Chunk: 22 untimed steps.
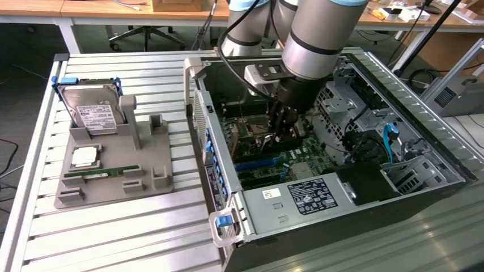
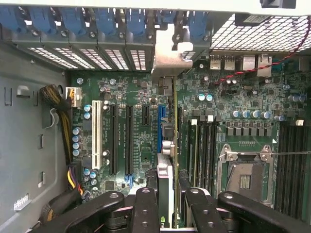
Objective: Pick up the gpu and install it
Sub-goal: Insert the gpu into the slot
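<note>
Gpu [image 2: 167,141] edge-on between pincer [image 2: 165,204] fingers, above motherboard [image 2: 136,121].

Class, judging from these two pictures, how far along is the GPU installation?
Done: the gpu is off the tray and inside the open computer case. In hand: the gripper holds it edge-on above the motherboard, beside the blue slot. Left: seating it; it isn't visibly pressed home.

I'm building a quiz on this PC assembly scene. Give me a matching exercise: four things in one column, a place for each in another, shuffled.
Things:
1. gpu
2. hard drive
3. RAM stick
4. gripper

Places:
A. standing on edge in the grey holder
B. inside the open case, over the motherboard
C. between the gripper's fingers, edge-on
D. standing at the holder's far end, in a blue frame

Pairs: 1-C, 2-D, 3-A, 4-B
</note>
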Motion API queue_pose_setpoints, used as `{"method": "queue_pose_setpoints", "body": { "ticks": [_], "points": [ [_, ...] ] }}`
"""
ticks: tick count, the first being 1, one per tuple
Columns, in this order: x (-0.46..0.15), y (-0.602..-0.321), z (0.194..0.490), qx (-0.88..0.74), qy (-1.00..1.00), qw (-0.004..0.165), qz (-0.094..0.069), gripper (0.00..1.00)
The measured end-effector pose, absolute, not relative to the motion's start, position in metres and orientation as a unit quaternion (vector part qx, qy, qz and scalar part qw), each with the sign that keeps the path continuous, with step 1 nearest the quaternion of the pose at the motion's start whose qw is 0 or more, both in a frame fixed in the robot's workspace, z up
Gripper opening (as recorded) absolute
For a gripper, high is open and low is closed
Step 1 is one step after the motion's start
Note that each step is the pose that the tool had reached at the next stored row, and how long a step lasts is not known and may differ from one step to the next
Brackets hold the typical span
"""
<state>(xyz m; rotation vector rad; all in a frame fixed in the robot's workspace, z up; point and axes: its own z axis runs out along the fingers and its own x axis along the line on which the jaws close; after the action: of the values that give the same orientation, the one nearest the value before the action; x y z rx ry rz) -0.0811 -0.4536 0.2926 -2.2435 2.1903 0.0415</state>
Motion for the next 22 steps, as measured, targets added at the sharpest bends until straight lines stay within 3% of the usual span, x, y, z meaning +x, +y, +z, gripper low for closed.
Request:
{"method": "queue_pose_setpoints", "body": {
  "ticks": [22],
  "points": [
    [-0.099, -0.457, 0.265, -0.715, 0.699, 0.003, 0.013, 0.27]
  ]
}}
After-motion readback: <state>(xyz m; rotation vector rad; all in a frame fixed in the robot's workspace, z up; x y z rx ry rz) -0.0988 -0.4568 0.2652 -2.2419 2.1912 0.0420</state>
